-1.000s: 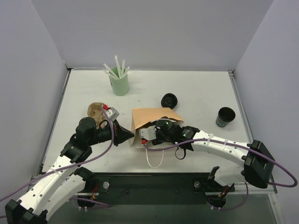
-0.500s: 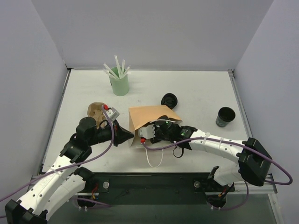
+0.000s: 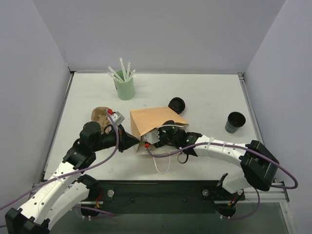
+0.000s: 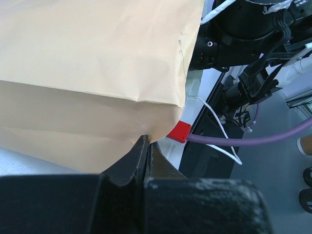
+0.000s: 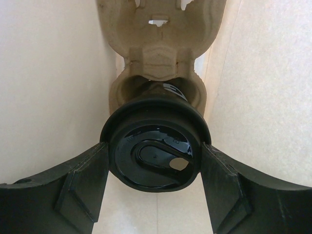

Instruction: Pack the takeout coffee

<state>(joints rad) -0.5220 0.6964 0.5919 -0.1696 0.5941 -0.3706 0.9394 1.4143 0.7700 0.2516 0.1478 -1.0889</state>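
- Takeout coffee (image 5: 155, 156), a small black disposable cup with a round black lid, sits inside the brown paper bag (image 3: 151, 121). Its base is sunk in one well of a moulded brown pulp cup carrier (image 5: 158, 29), and the lid faces the right wrist camera.
- The right pincer (image 5: 154, 163) is reached into the bag's mouth. Its two black fingers (image 5: 80, 187) stand fairly wide, one pressed against each side of the lid's rim, so it grips the takeout coffee.
- Pale paper walls of the bag close in on both sides of the cup and carrier.
- From above, the bag lies on its side on the white table (image 3: 204, 87), mouth towards the arms. It hides the cup and the right fingers, and its white cord handle (image 3: 162, 165) trails out in front.
- The left pincer (image 4: 146, 148) is closed tight, with only a thin seam between its jaws. Its tips are against the lower fold at the bag's left corner; I cannot tell whether paper is pinched between them.
- Behind the bag lies a loose round black lid (image 3: 177, 104).
- Well to the right stands an open black cup (image 3: 236, 122) with no lid.
- To the left of the bag, another brown pulp piece (image 3: 100, 116) shows beside the left arm.
- At the back of the table stands a mint-green cup of white straws (image 3: 125, 87).
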